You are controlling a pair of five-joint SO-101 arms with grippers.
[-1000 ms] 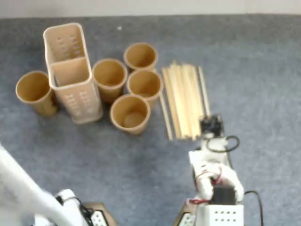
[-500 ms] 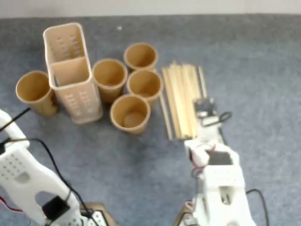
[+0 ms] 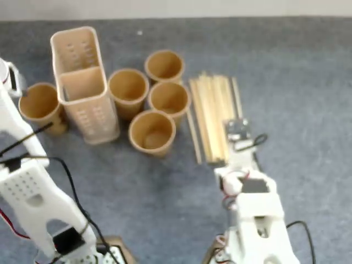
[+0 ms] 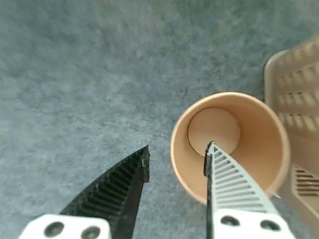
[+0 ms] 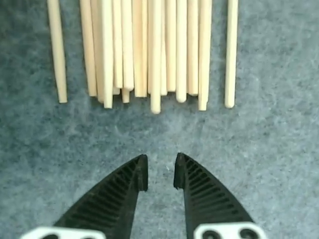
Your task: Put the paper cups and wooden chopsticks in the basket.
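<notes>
Several brown paper cups stand around the tall beige basket (image 3: 88,118): one cup (image 3: 37,103) to its left, the others (image 3: 152,132) in a cluster to its right. Wooden chopsticks (image 3: 213,115) lie in a bundle right of the cluster. My left arm (image 3: 22,137) stretches up to the left cup. In the left wrist view my left gripper (image 4: 177,148) is open astride that cup's (image 4: 234,144) rim, one finger above its inside, one outside. My right gripper (image 5: 160,172) hangs just short of the chopsticks' (image 5: 149,50) near ends, open narrowly, holding nothing.
Grey carpet covers the table. The basket (image 4: 294,99) stands right beside the left cup. One chopstick (image 3: 192,135) lies slightly apart, next to the cup cluster. Bare carpet lies to the right of the chopsticks and in front of the cups.
My left arm swung in from the lower left up to the leftmost cup. My right arm sank slightly, just short of the chopsticks' near ends.
</notes>
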